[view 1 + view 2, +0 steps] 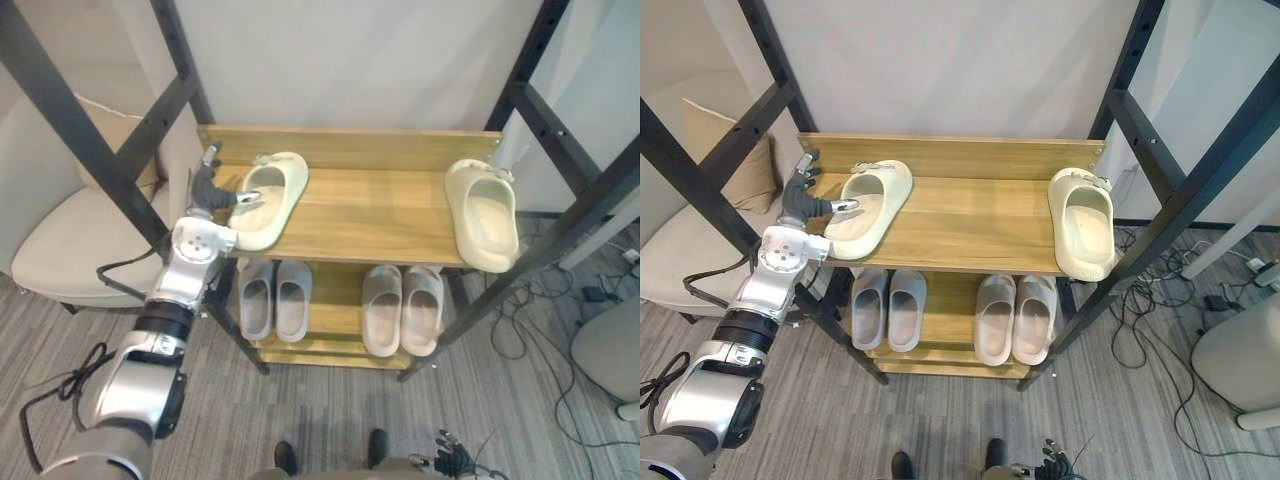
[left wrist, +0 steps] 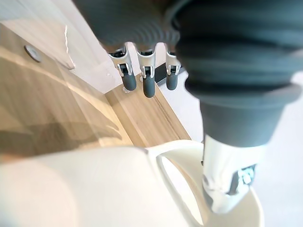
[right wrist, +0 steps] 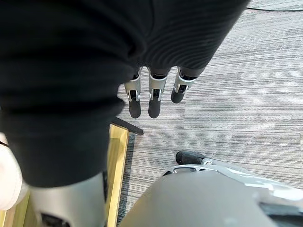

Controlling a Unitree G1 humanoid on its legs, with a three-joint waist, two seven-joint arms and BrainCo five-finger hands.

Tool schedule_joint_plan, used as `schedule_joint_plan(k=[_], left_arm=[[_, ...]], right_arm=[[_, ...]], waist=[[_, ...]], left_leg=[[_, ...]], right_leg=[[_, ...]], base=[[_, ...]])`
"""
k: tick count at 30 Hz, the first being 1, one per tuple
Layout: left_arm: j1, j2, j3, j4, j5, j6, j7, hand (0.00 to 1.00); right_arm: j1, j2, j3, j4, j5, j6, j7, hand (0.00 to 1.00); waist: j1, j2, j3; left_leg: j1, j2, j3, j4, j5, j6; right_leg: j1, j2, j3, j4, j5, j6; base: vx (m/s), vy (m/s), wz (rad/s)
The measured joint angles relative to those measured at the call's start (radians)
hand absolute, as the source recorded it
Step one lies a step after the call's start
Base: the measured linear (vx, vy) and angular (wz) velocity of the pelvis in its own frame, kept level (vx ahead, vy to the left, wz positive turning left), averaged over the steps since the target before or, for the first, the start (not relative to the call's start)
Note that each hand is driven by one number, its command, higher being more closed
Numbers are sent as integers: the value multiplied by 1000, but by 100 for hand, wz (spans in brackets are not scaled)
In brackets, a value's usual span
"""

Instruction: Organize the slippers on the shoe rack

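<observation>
**Rack, top shelf** (image 1: 370, 215): wood. I read it as a clock in my head view, with 12 at the back wall. It carries two cream slippers, well apart.

**Left slipper** (image 1: 268, 198): at 9, toe skewed toward 1, heel near the front corner.

**Right slipper** (image 1: 484, 214): at 3, toe toward 12, heel at the front edge.

**Grey pairs** (image 1: 291, 298) (image 1: 382, 308): on the lower shelf, each side by side with toes toward 12. I judge these already tidy.

**Left hand** (image 1: 213, 190): at the 9 side of the left slipper's heel. Its fingers (image 2: 147, 82) are straight and apart, reaching past the outer wall and clamped on nothing. The thumb (image 2: 227, 189) lies over the heel rim, above the footbed.

**Right hand** (image 3: 154, 94): low at 5, fingers straight and hanging toward the floor, holding nothing.

**Step in hand (my judgement):** take hold of the left slipper so I can pair it with its mate.

**Method notes:**
- Close the fingers on the outer wall against the thumb inside, so I pinch the heel wall and not the sole.
- Grip before pushing. The heel sits close to the edge, and a nudge toward 6 could tip the slipper off.
- Lift it clear; I expect soft foam to drag and twist on the wood.
- Carry it toward 3 and turn the toe to 12.
- Set it just beside the right slipper, parallel, with the heels in line.
- Keep the wrist clear of the black strut (image 1: 90, 150) at 8.
</observation>
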Motion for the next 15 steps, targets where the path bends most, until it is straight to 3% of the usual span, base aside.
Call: schedule_joint_plan(k=[15], left_arm=[[18, 5, 64, -82, 0, 0, 0, 0]], right_arm=[[0, -5, 7, 0, 1, 0, 0, 0]], waist=[[-1, 6, 5]], left_leg=[[19, 1, -21, -4, -2, 6]], right_leg=[[32, 1, -16, -2, -7, 8]], base=[[-1, -3, 2]])
